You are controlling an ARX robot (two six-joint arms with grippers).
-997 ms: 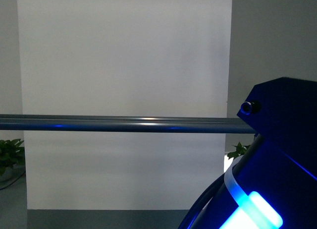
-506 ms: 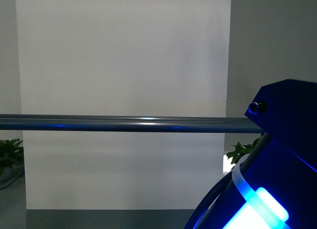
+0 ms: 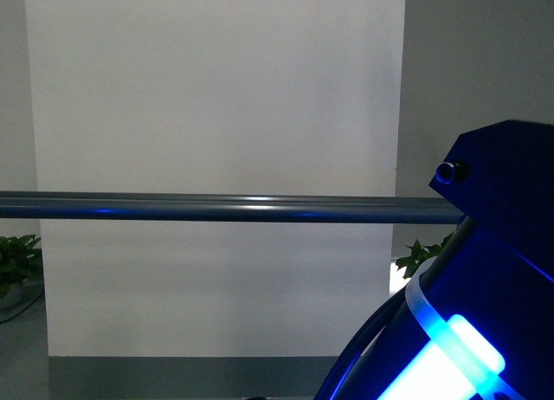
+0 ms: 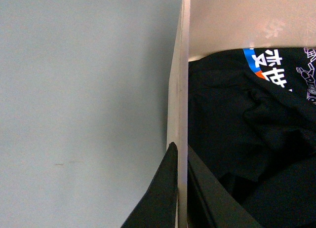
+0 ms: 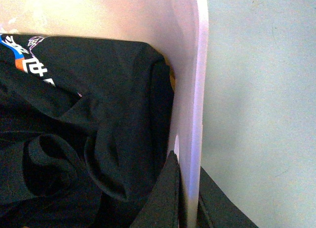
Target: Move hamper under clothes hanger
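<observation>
The clothes hanger's long round dark-grey crossbar [image 3: 225,207] runs level across the front view, ahead of a white panel. The beige-cream hamper shows only in the wrist views. My left gripper [image 4: 181,161] is shut on the hamper's thin side wall [image 4: 179,80], one dark finger on each face. My right gripper [image 5: 187,171] is shut on the opposite wall [image 5: 195,90] in the same way. Inside lies black clothing [image 4: 237,124] with a blue, white and orange print [image 4: 269,65]; it also shows in the right wrist view [image 5: 84,124]. Neither gripper shows in the front view.
A dark, blue-lit part of my own body [image 3: 467,313] fills the front view's lower right. Potted green plants stand at the floor's left [image 3: 17,261] and right [image 3: 420,257]. Grey floor [image 4: 84,99] lies outside the hamper's walls.
In the front view the crossbar has shifted slightly upward in the picture, and the blue-lit body part has shifted a little right. The plants sit slightly higher against the frame edges.
</observation>
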